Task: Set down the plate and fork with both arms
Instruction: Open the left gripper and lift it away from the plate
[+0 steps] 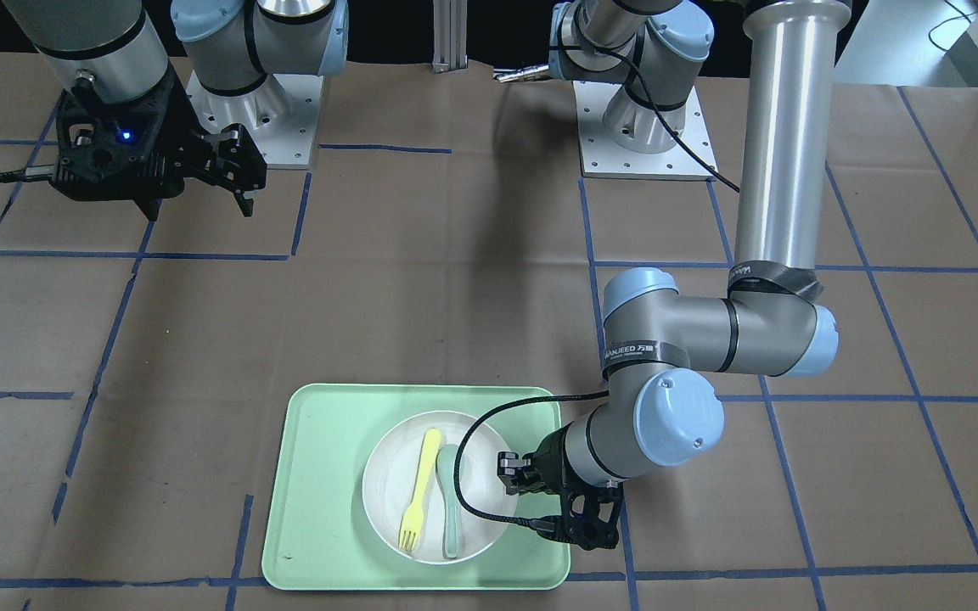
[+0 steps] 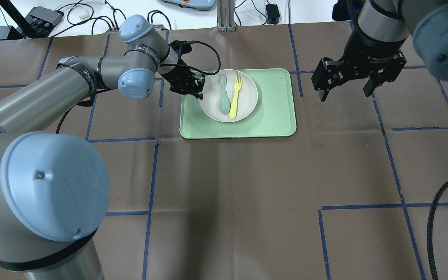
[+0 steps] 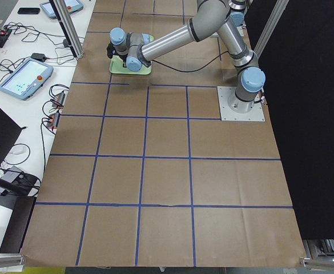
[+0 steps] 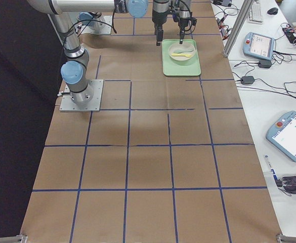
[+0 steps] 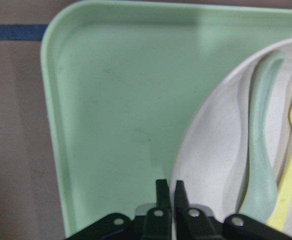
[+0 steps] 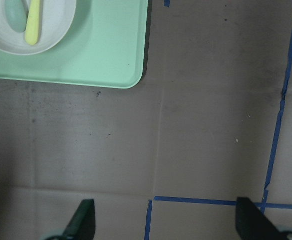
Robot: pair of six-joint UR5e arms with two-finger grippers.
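Left gripper (image 5: 169, 187) fingers (image 5: 161, 192) pinch round off-white plate (image 5: 210, 160); pale-yellow fork (image 2: 235, 99) inside

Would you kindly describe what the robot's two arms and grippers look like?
The left arm and right arm are silver-grey tubes with light-blue joint caps and black bands. Each black gripper is two-fingered: the right gripper shows a blue light, and a black cable loops to the left gripper.

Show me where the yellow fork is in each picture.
Front-facing: fork low centre, on the plate, left of the spoon.
Overhead: fork upper centre, right of the spoon.
Exterior left: hidden behind the left arm.
Exterior right: fork top centre, tiny.
Left wrist: fork at right edge.
Right wrist: fork top left.
Shared landmark: the green tray under the plate.
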